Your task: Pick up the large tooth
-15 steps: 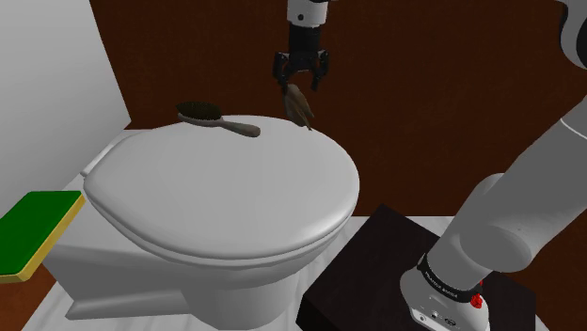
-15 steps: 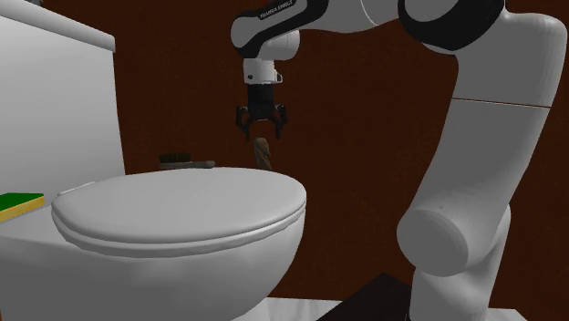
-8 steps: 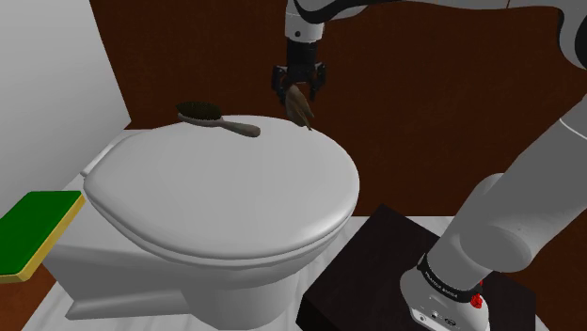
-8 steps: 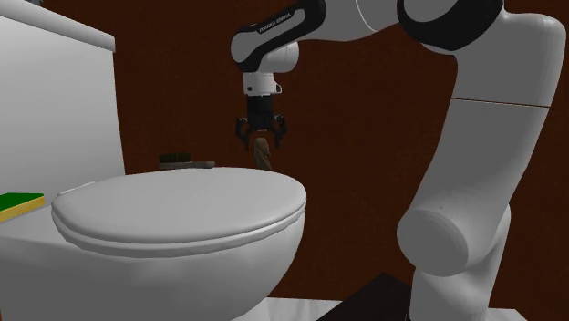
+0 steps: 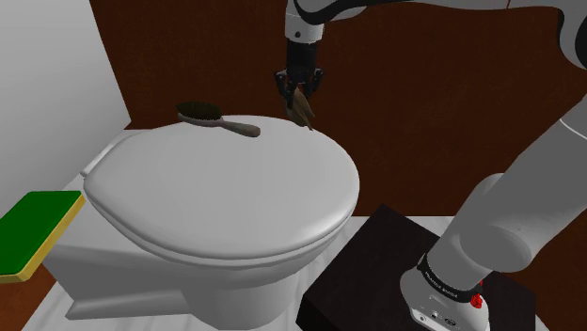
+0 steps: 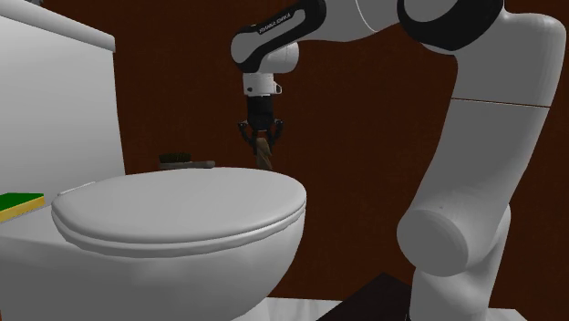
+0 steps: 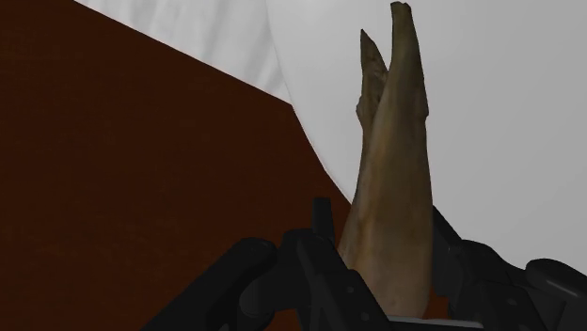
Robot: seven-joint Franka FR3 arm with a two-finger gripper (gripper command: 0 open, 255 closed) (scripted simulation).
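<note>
Up in the top middle of the shoulder view, the claw (image 5: 299,91) hangs straight down from the white arm. Its two black fingers are drawn in close around the upper end of the tooth (image 5: 302,111). The tooth is a long brown piece that runs down and slightly toward the frame's right. Its lower tip sits at the far rim of the white toilet lid (image 5: 226,193); I cannot tell whether it touches there. A dark brush (image 5: 202,113) lies on the same far rim, to the left of the tooth and clear of it. A green and yellow sponge (image 5: 33,226) sits at the lower left, and the dark stand (image 5: 395,254) at the lower right.

From the second exterior view, the claw (image 6: 261,139) appears just left of centre in the upper half, pointing down, with its fingers nearly together. The tooth (image 6: 263,155) pokes out below them, close to upright, with its foot at the back edge of the lid.

Looking along the hand in the wrist view, the tooth (image 7: 390,188) rises from between the fingers (image 7: 315,240) toward the top of the frame. It ends in two pointed prongs over the white lid. A finger presses each flank of its thick end, so I judge it gripped.

The tooth's long axis is tilted from the claw's own axis, slanting off to one side. A straight lift should still carry it clear of the lid.
</note>
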